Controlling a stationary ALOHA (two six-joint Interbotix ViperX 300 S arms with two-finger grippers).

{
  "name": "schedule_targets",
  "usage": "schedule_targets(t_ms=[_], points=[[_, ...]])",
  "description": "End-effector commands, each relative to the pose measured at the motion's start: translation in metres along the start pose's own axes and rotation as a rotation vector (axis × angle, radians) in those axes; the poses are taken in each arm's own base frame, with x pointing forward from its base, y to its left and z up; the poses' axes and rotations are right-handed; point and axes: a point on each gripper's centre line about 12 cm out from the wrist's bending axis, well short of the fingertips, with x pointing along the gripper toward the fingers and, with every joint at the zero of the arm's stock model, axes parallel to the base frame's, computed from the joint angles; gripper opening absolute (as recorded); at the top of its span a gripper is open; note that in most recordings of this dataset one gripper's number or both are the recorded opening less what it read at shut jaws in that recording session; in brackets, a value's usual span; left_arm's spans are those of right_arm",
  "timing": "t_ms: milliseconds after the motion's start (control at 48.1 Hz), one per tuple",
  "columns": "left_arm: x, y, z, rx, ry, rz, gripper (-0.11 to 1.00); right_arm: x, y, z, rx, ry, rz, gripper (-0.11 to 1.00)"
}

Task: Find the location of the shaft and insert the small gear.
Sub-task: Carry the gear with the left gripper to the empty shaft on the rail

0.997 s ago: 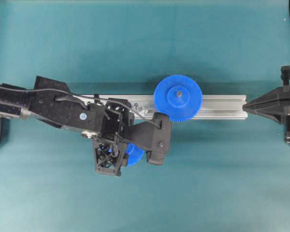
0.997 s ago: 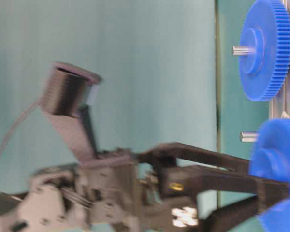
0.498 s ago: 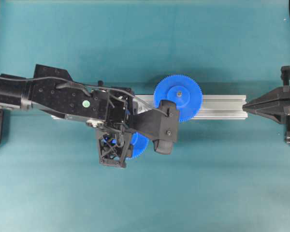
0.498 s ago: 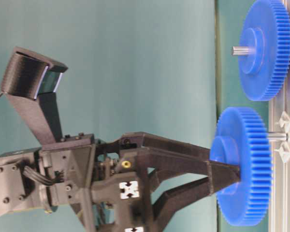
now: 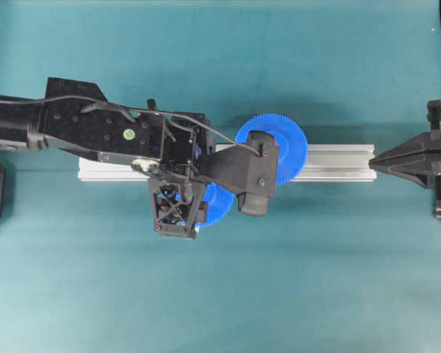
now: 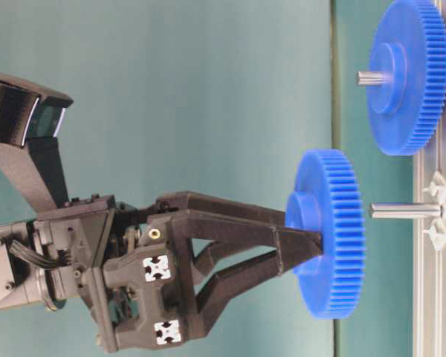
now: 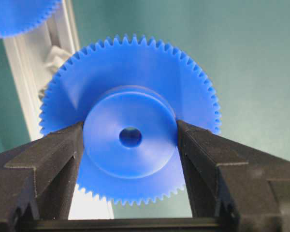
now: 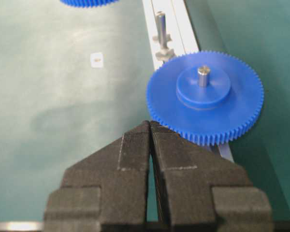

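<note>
Gear trouble could come next. The left gripper (image 6: 301, 249) is clamped on the raised hub of the small gear (image 6: 328, 232), holding it in the air just in front of the shaft (image 6: 405, 210). The shaft sticks up from the metal rail (image 5: 338, 163), near the rail's middle, right beside the big gear (image 8: 205, 96).

If the hole in the small gear is not lined up with the tip of the shaft, the gear could bump the tip and tilt or slip in the fingers. Its teeth could also knock against the big gear's teeth and jam, because the two gears sit so close.

The right gripper (image 8: 150, 133) waits past the rail's right end, well apart, its fingers pressed together with nothing in them.

I count two blue gears, two grippers, one rail and one free shaft.
</note>
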Motion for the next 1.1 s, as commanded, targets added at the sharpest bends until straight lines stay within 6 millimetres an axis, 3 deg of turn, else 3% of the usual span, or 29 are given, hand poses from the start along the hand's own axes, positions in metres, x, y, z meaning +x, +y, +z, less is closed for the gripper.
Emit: schedule_targets(t_ms=[0, 519, 1080], points=[[-0.027, 0.009, 0.007, -0.013, -0.067, 0.016, 0.64, 0.0, 0.0, 0.005, 0.013, -0.014, -0.001, 0.02], [-0.023, 0.038, 0.005, 0.006, -0.064, 0.039, 0.64, -0.001, 0.0, 0.007, 0.013, -0.025, 0.001, 0.02], [0.007, 0.051, 0.006, -0.012, -0.027, 0.04, 0.64, -0.001, 0.0, 0.007, 0.013, -0.023, 0.001, 0.02]])
